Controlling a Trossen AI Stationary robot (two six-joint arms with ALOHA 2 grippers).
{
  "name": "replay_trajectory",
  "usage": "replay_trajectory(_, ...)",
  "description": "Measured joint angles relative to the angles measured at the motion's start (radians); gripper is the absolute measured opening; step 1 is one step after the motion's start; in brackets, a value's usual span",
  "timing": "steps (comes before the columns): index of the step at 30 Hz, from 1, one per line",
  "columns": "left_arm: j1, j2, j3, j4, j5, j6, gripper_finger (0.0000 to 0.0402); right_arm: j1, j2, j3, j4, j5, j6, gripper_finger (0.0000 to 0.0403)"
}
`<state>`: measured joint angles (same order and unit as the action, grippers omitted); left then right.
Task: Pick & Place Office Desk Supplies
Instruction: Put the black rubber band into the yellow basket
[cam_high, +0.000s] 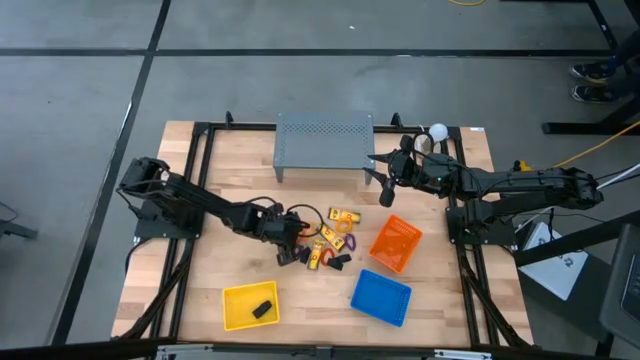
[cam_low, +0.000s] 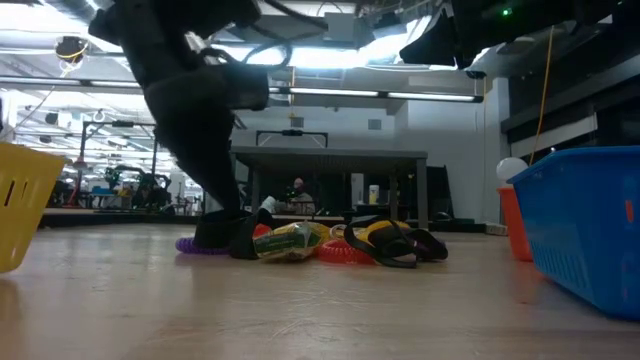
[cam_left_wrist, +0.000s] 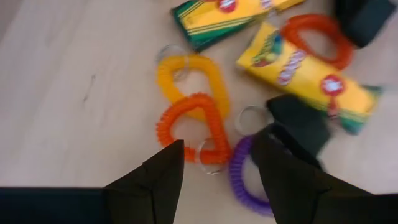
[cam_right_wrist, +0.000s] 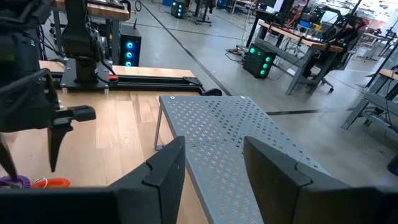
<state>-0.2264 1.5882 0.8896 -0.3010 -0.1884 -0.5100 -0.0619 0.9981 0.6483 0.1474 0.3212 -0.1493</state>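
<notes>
- My left gripper (cam_left_wrist: 214, 171) is down low over the pile of supplies in the middle of the wooden table (cam_high: 210, 205), fingers spread and empty, straddling the near end of the orange coil loop (cam_left_wrist: 193, 127).
- A metal ring on that loop sits right between my fingertips, and the purple coil loop (cam_left_wrist: 245, 180) curls just beside the other finger, so I judge the orange loop to be the pick in hand.
- To do it well I would drop straight down until the tips meet the wood, then close on the orange coil alone, keeping the purple one outside the jaws.
- The yellow coil loop (cam_left_wrist: 199, 78) overlaps the orange one at its far end; I expect it to drag along, so a slow lift and a pause would let it fall free.
- The crayon boxes (cam_left_wrist: 305, 74) and a black clip (cam_left_wrist: 301, 121) lie just beyond; I would avoid sweeping sideways into them.
- From the low view the heap (cam_low: 330, 242) lies flat and tangled, which makes a clean single grab less certain.
- Of the yellow basket (cam_high: 250, 305), blue basket (cam_high: 381, 297) and orange basket (cam_high: 396, 243), only the yellow one shows an item inside, so most sorting remains, I reckon.
- My right gripper (cam_right_wrist: 211, 171) waits with fingers apart, holding nothing, raised by the grey perforated shelf (cam_high: 323, 140) at the table's far side.
</notes>
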Motion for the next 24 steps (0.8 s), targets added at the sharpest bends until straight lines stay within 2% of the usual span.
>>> replay_trajectory(7,-0.002,-0.003,0.014,0.045,0.059,-0.029,0.0198,0.000,0.000,0.000,-0.019,0.000,0.011,0.0165)
replay_trajectory(24,-0.016,-0.002,0.014,0.005,-0.057,-0.068,0.0198,0.000,0.000,0.000,-0.148,0.000,0.091,0.0164)
